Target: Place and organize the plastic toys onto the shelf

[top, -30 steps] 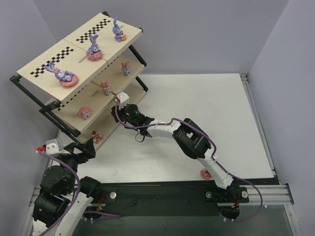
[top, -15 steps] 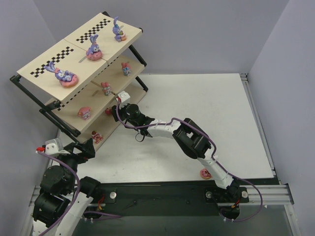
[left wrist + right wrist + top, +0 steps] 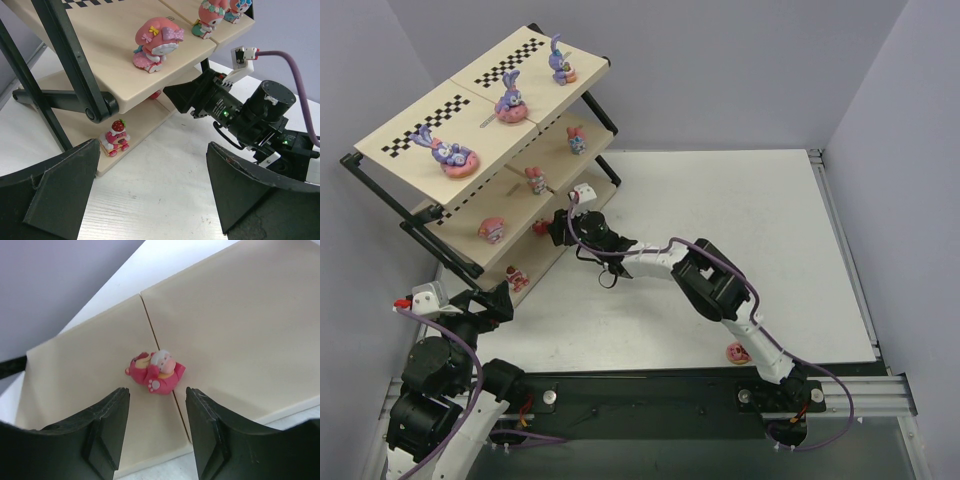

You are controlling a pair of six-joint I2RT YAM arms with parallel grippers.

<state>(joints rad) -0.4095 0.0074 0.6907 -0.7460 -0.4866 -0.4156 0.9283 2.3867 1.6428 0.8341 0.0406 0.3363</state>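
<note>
While my right end effector (image 3: 156, 407) hangs partly open w/ nothing in it, a small glossy pink-red toy (image 3: 156, 371) lies on its side just past the fingertips. It sits on the seam btwn two smooth beige boards of the shelf's (image 3: 535, 95) lowest tier. Rounded body, pale face, tiny paw soles. Top tier: 3 purple long-eared bunnies (image 3: 510, 100) on pink donut bases, near checker strips (image 3: 430, 125). Black metal frame (image 3: 62, 50). One pink toy (image 3: 737, 352) on white desk (image 3: 740, 230). Left end effector (image 3: 152, 175) wide open, empty.
</note>
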